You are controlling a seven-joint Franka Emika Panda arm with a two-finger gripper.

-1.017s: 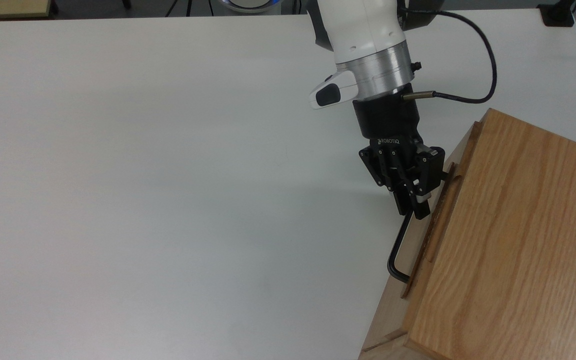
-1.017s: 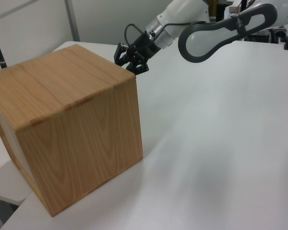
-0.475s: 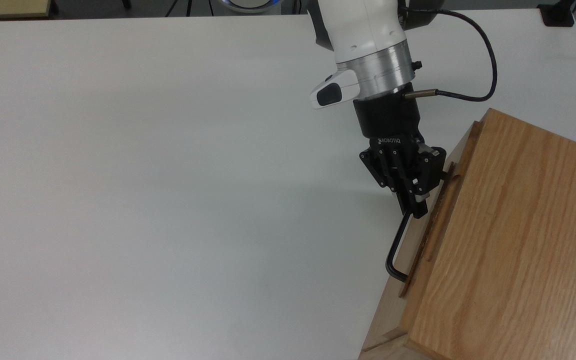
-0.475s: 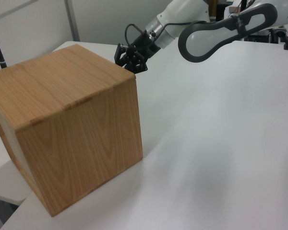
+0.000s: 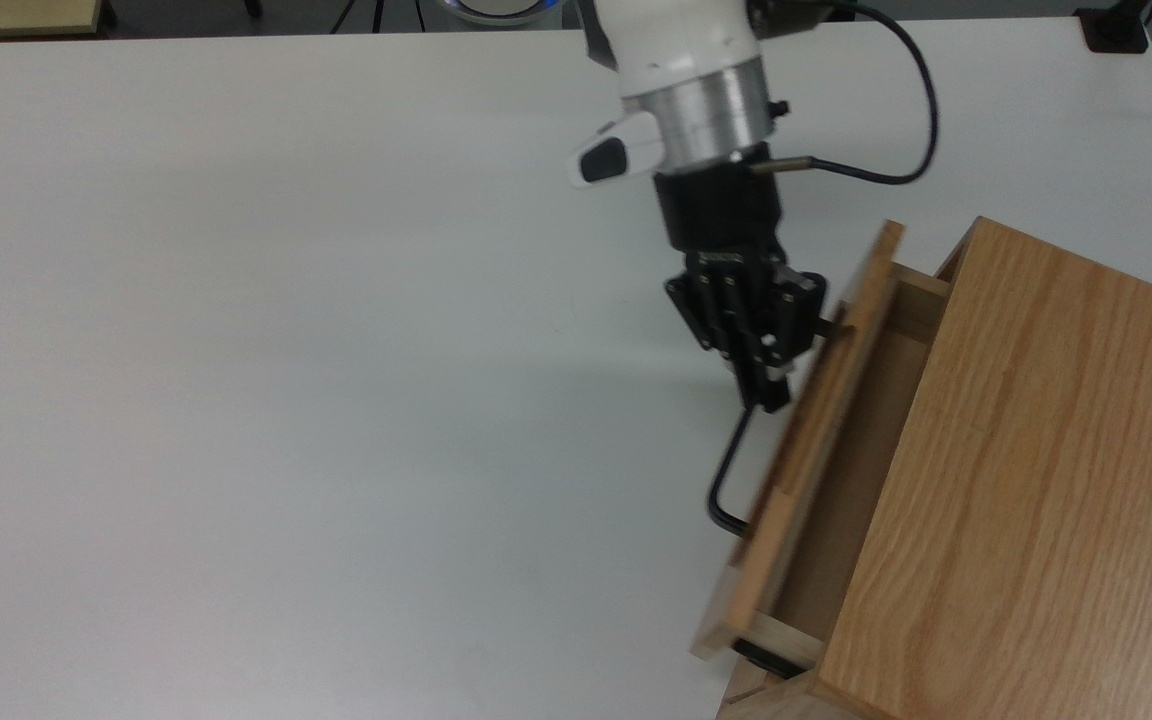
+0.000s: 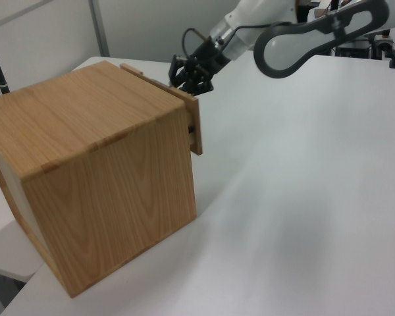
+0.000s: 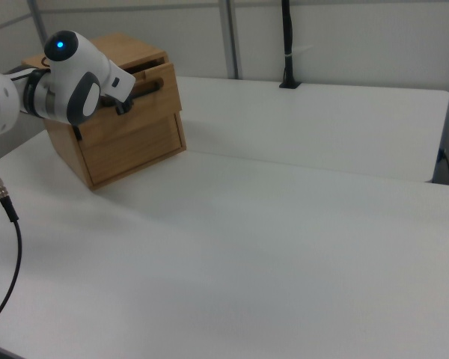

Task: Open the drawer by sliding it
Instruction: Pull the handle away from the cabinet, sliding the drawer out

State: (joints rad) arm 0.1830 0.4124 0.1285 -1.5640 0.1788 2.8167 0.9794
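In the top view, the tool [image 5: 764, 385] is seen closed on the upper stretch of the black U-shaped handle [image 5: 724, 480], whose long axis runs down and slightly leftward from the tool, parallel to the front panel. Immediately to the tool's right, the drawer [image 5: 816, 440] is found partly slid out of the oak-grained cabinet [image 5: 1026, 480], with a strip of its pale plywood box exposed between panel and cabinet. The cabinet lies further right of the tool, so the sliding direction is judged to run leftward and a little upward over the white worktop [image 5: 336, 350], square to the handle's length. More travel is probably needed.
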